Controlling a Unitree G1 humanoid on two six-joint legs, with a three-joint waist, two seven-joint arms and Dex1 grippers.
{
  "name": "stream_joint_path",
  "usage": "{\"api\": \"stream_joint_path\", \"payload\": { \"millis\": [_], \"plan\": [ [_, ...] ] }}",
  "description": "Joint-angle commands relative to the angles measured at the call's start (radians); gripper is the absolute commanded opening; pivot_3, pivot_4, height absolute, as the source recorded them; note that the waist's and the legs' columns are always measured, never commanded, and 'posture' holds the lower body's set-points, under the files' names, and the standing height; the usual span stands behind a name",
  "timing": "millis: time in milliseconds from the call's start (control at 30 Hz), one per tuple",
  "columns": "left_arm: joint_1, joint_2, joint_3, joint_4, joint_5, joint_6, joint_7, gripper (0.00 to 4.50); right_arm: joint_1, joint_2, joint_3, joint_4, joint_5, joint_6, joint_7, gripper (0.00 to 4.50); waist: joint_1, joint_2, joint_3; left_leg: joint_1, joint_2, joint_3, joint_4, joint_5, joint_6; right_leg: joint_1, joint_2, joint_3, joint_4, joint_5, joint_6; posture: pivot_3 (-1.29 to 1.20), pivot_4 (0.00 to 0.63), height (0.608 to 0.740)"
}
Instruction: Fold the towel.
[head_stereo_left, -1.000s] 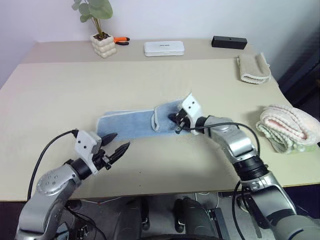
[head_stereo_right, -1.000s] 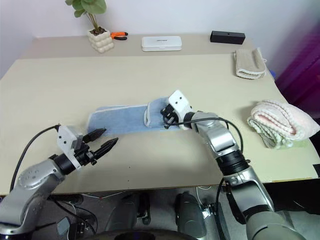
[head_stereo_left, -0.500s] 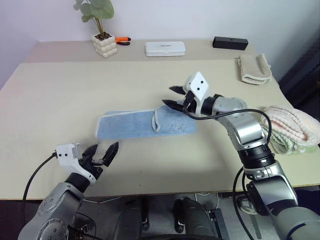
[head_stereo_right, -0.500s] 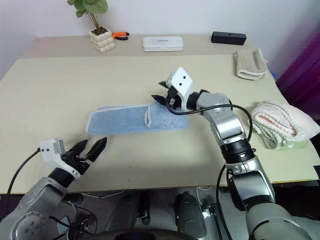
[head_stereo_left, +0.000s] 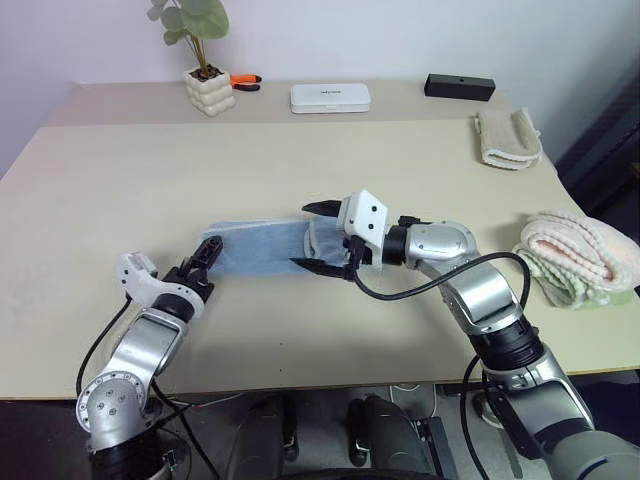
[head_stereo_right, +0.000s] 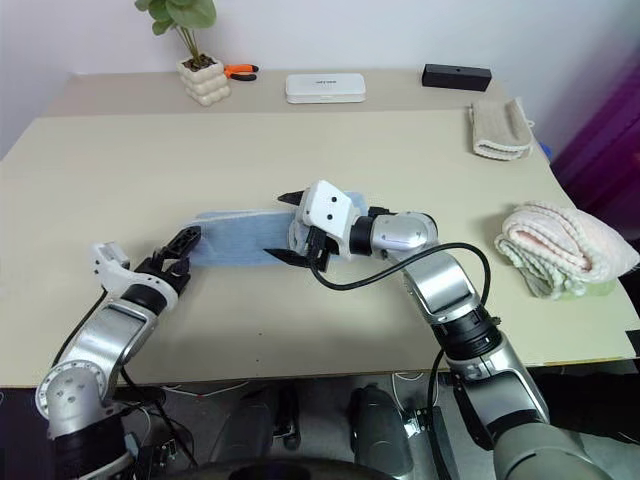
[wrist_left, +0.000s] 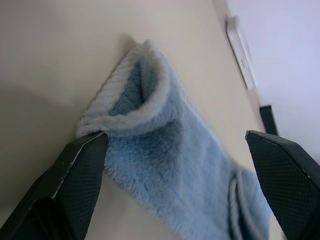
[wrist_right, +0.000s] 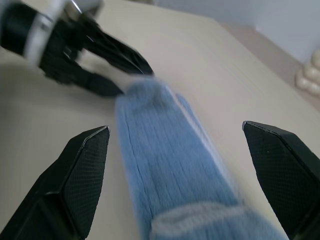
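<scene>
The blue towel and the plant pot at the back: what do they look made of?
The towel looks like soft plush terry or fleece: fuzzy matte pile, with a paler ribbed stitched edge that curls at the end. The pot looks like glazed ceramic, cream and smooth with rounded bubble-like lumps, though moulded plastic cannot be ruled out from here.

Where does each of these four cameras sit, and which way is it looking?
Left and right eye views: on the head, looking down over both arms at the towel on the table.
Left wrist view: along the open left tool at the towel's end.
Right wrist view: along the open right tool, down the towel toward the left tool.
All share the towel.
</scene>
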Motion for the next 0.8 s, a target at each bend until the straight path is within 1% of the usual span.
{"api": "stream_joint_path", "payload": {
  "millis": [33,100,167,233,367,467,600,700,800],
  "plan": [
    [0.004,-0.008,0.001,-0.003,-0.042,-0.039,0.041,4.50,0.002,-0.002,-0.017,-0.053,0.009,0.005,-0.007,4.34,0.000,0.000,0.000,0.000,0.000,0.000,0.000,0.000,0.000,0.000,0.000,0.000,0.000,0.000,0.000,0.00,0.150,0.740],
    [0.031,0.007,-0.006,-0.026,-0.047,-0.036,0.027,4.50,0.009,-0.009,-0.019,-0.059,0.005,0.006,-0.007,4.34,0.000,0.000,0.000,0.000,0.000,0.000,0.000,0.000,0.000,0.000,0.000,0.000,0.000,0.000,0.000,0.00,0.150,0.740],
    [0.135,0.032,0.002,-0.115,-0.035,-0.028,-0.037,4.50,0.026,-0.020,-0.022,-0.067,0.000,0.004,-0.009,4.34,-0.007,-0.001,0.000,0.000,0.000,0.000,0.000,0.000,0.000,0.000,0.000,0.000,0.000,0.000,0.000,0.00,0.150,0.740],
    [0.209,0.042,0.001,-0.163,-0.052,-0.040,-0.067,4.50,0.035,-0.025,-0.022,-0.072,-0.002,0.003,-0.009,4.34,-0.007,-0.001,0.000,0.001,0.000,0.000,-0.001,0.000,-0.001,0.000,0.000,0.001,-0.001,0.000,0.000,0.00,0.150,0.740],
    [0.315,0.056,-0.012,-0.230,-0.091,-0.066,-0.081,4.50,0.039,-0.031,-0.015,-0.062,-0.009,-0.010,-0.004,4.34,-0.003,-0.001,0.000,0.001,0.000,0.000,-0.001,0.000,-0.001,0.000,0.000,0.000,-0.001,0.000,0.000,0.00,0.150,0.740],
    [0.353,0.064,-0.029,-0.252,-0.104,-0.084,-0.070,4.50,0.037,-0.031,-0.009,-0.049,-0.017,-0.022,0.003,4.34,-0.002,-0.001,0.000,0.001,0.000,-0.001,-0.001,-0.003,0.003,0.000,0.000,0.001,-0.001,-0.001,-0.002,0.00,0.150,0.740],
    [0.278,0.052,-0.050,-0.182,-0.079,-0.136,0.019,4.50,0.032,-0.025,0.004,-0.029,-0.028,-0.043,0.015,4.34,0.001,-0.001,0.000,0.000,0.000,-0.001,-0.001,-0.003,0.003,0.000,0.000,0.001,-0.001,-0.002,-0.004,0.00,0.150,0.740],
    [0.186,0.056,-0.071,-0.115,-0.050,-0.150,0.069,4.50,0.029,-0.019,0.010,-0.019,-0.036,-0.053,0.016,4.34,0.001,-0.001,0.000,0.000,0.000,-0.001,-0.001,-0.003,0.003,0.000,0.000,0.000,-0.001,-0.001,-0.002,0.00,0.150,0.740],
    [0.114,0.049,-0.085,-0.058,-0.049,-0.157,0.103,4.50,0.031,-0.016,0.010,-0.021,-0.042,-0.055,0.015,4.34,0.001,-0.001,-0.001,0.000,0.000,-0.001,-0.001,-0.001,0.000,0.000,0.000,0.000,-0.001,0.000,-0.001,0.00,0.150,0.740]
  ]
}}
